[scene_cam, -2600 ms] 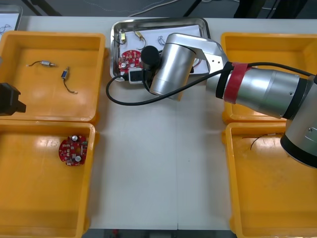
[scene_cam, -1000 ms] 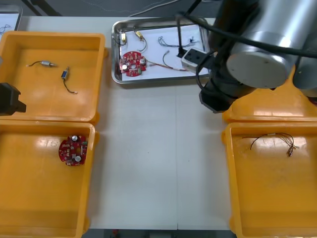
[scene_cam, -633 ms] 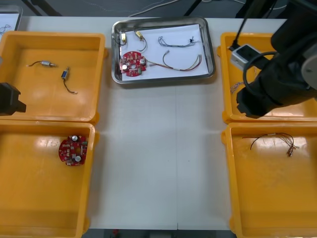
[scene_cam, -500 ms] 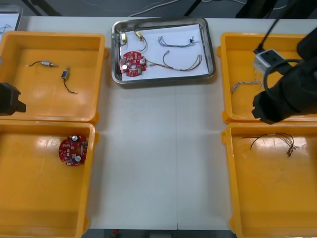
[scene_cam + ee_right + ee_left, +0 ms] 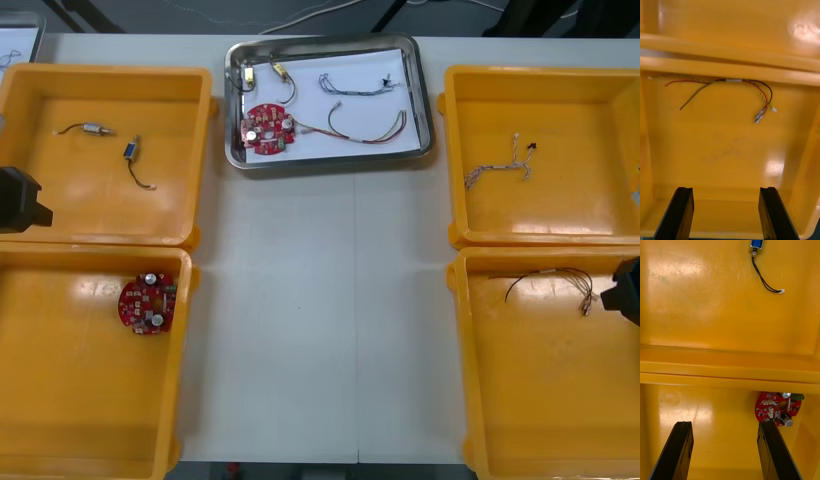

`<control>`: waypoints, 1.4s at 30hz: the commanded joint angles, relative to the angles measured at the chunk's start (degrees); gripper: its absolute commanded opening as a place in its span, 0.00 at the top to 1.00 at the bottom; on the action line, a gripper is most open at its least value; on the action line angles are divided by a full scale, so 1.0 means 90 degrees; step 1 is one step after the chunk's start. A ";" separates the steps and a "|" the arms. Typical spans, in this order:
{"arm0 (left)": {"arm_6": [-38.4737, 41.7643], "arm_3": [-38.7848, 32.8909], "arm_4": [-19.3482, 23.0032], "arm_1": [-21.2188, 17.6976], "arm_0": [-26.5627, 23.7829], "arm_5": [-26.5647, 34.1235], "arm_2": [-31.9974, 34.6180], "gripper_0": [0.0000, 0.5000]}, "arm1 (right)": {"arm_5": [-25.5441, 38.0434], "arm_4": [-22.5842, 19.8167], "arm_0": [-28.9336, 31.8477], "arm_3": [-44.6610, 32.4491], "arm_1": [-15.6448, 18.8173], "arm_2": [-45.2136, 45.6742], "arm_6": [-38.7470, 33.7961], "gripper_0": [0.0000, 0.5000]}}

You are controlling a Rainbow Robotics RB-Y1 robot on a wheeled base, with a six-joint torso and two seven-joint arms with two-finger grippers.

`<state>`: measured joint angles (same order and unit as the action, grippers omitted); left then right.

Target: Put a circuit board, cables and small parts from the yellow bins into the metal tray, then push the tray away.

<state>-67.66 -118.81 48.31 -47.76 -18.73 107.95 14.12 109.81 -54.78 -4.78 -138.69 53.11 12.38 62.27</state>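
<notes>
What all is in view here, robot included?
Table: one, light, under everything.
Bins: four, yellow; far left, near left, far right, near right.
Trays: two, metal, white inside; one far middle, one at far left corner.
Circuit boards: two, red; one in tray, one in near left bin.
Cables: four; twisted and red-yellow in tray, twisted in far right bin, dark in near right bin.
Small metal parts: four; two in tray, two in far left bin.
Left claw: black, open, over left bins.
Right claw: black, open, over near right bin.

The left gripper [image 5: 724, 424] and right gripper [image 5: 726, 189] each have two flat black fingers, square-tipped.
</notes>
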 commanded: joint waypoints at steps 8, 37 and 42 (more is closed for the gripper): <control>0.0603 -0.0197 0.0043 0.0053 0.0099 -0.0061 0.0209 0.00 | 0.0021 -0.0017 0.0511 -0.0273 -0.0364 0.0480 -0.0082 0.00; 0.0603 -0.0197 0.0043 0.0053 0.0099 -0.0061 0.0209 0.00 | 0.0021 0.0500 0.0482 -0.0146 -0.0726 0.0461 -0.0200 0.00; 0.0603 -0.0197 0.0043 0.0053 0.0099 -0.0061 0.0209 0.00 | 0.0021 0.0500 0.0482 -0.0146 -0.0726 0.0461 -0.0200 0.00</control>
<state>-67.65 -118.81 48.31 -47.76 -18.73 107.95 14.24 109.81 -50.77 -0.99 -139.48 47.14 15.05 62.24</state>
